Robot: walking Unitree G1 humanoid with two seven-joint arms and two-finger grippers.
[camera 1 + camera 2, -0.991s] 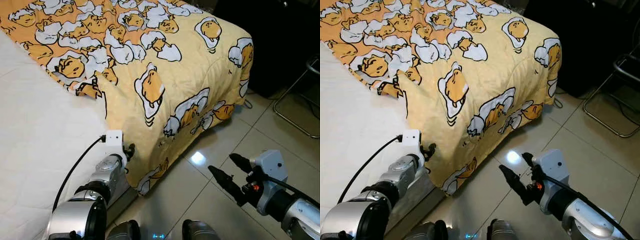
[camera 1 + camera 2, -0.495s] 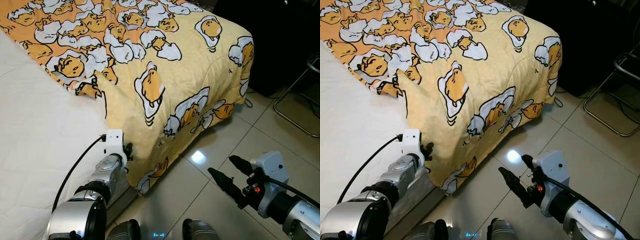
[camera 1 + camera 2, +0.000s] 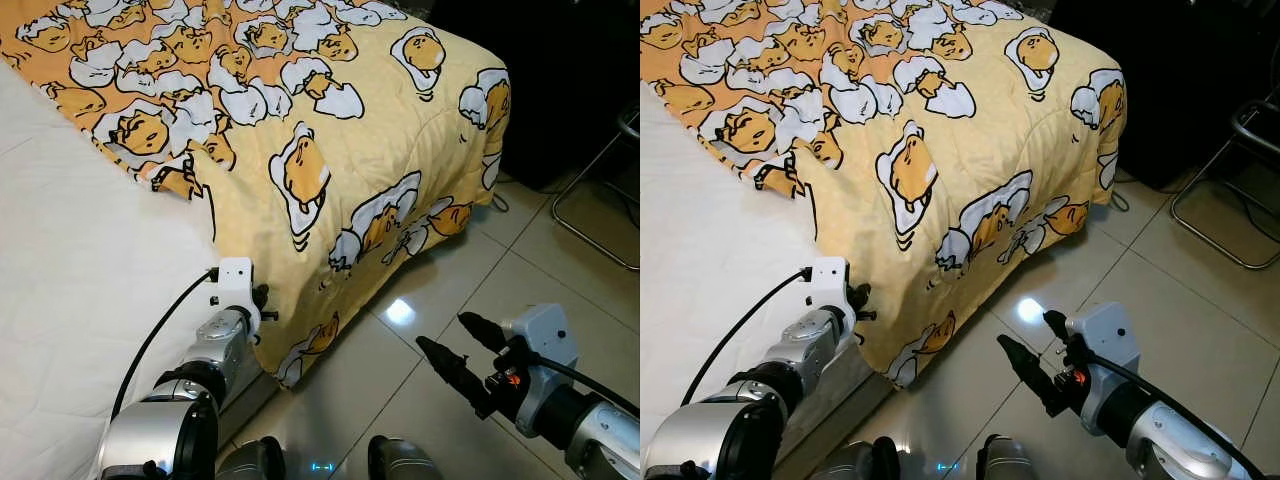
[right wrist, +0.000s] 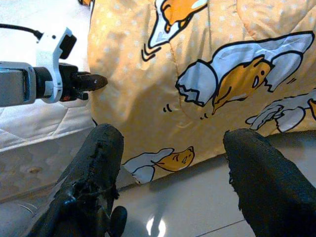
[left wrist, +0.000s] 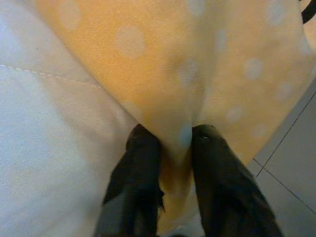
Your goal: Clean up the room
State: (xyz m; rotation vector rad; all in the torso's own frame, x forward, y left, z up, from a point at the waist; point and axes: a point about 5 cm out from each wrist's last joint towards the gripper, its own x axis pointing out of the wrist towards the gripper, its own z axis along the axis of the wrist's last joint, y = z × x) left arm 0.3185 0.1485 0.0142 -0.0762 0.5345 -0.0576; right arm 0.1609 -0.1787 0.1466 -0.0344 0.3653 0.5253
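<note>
A yellow blanket [image 3: 330, 130] printed with egg cartoons covers the far part of the bed and hangs over its side toward the floor. My left gripper [image 3: 262, 300] is at the blanket's hanging edge beside the white mattress [image 3: 70, 280]. In the left wrist view its fingers [image 5: 143, 168] are shut on a fold of the yellow blanket [image 5: 197, 74]. My right gripper [image 3: 452, 340] hovers open over the tiled floor, apart from the blanket, with nothing between its fingers [image 4: 98, 163].
Glossy beige floor tiles [image 3: 450, 290] lie to the right of the bed. A black cabinet [image 3: 570, 70] stands at the back right. A metal chair frame [image 3: 600, 200] is at the far right edge.
My left gripper has shifted slightly right along the blanket edge, staying shut on the fabric. The right arm has hardly moved.
</note>
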